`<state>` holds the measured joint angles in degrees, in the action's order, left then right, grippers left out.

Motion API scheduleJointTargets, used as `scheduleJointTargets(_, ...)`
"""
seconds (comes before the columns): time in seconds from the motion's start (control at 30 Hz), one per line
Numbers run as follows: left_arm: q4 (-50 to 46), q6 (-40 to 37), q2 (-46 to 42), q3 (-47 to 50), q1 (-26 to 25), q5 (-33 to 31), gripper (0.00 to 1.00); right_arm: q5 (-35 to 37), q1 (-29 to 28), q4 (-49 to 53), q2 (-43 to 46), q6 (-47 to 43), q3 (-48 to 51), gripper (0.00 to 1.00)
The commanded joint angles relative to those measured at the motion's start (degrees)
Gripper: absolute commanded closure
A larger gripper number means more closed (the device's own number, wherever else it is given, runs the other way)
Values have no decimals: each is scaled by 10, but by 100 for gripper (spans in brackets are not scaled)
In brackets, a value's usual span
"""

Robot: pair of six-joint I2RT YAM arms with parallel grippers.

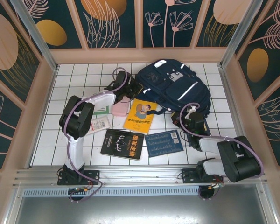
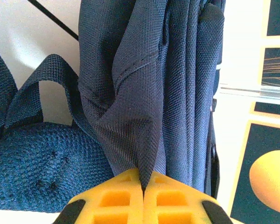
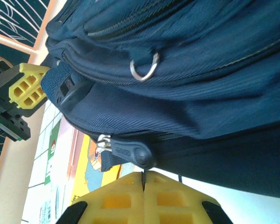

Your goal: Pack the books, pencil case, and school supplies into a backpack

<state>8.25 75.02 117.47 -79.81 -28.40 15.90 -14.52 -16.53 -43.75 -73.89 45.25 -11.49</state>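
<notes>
White-tiled surface, boxed in by dark floral walls. The backpack lies toward the far right corner, and books lie flat by the middle of the near edge. The left arm reaches far across. The left hand is at the backpack's left edge, clamped on a fold of its fabric. The right hand is at the backpack's near side, fingers together, with a zip pull right at the tips; whether it is pinched I cannot tell.
</notes>
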Motion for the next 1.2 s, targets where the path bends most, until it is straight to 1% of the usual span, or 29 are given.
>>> scheduleJointTargets(0.0,0,-24,-11,-2,9,-19,100,-2,9,41,22,-31,-2,100)
scheduleJointTargets(0.1,-3,-30,-12,-3,11,-20,100,-2,11,63,30,-45,-7,100)
scheduleJointTargets(0.17,-1,-32,-10,-3,11,-15,100,-23,11,58,23,-59,-13,100)
scheduleJointTargets(0.2,0,-31,-9,-3,11,-12,100,-34,10,56,18,-62,-17,97)
scheduleJointTargets(0.3,3,-31,-9,0,10,-7,100,-57,10,37,5,-60,-25,97)
scheduleJointTargets(0.33,5,-31,-10,2,10,-6,100,-58,10,30,2,-60,-27,92)
scheduleJointTargets(0.4,7,-31,-12,4,10,-3,100,-64,10,25,-8,-66,-35,66)
scheduleJointTargets(0.43,7,-31,-12,4,10,-2,100,-64,11,30,-15,-70,-41,56)
scheduleJointTargets(0.47,7,-31,-12,6,9,-2,100,-64,13,31,-19,-69,-45,50)
scheduleJointTargets(0.5,7,-32,-14,7,10,-2,100,-63,16,33,-18,-66,-46,48)
scheduleJointTargets(0.53,6,-33,-15,7,10,-2,100,-59,18,33,-9,-63,-42,46)
scheduleJointTargets(0.6,1,-37,-17,6,10,-3,100,-40,18,45,23,-65,-37,39)
scheduleJointTargets(0.67,1,-39,-19,6,10,-3,100,-18,18,76,47,-74,-42,31)
scheduleJointTargets(0.73,1,-39,-19,5,10,-3,100,-21,25,94,50,-83,-54,30)
scheduleJointTargets(0.87,-1,-41,-16,5,10,-3,100,-52,40,108,44,-74,-73,30)
scheduleJointTargets(0.97,-4,-44,-16,5,10,-4,100,-73,42,123,55,-71,-80,30)
scheduleJointTargets(1.1,-5,-45,-15,1,10,-3,100,-126,44,154,72,-77,-90,33)
scheduleJointTargets(1.17,-10,-47,-13,-4,10,-2,100,-144,43,187,84,-79,-100,35)
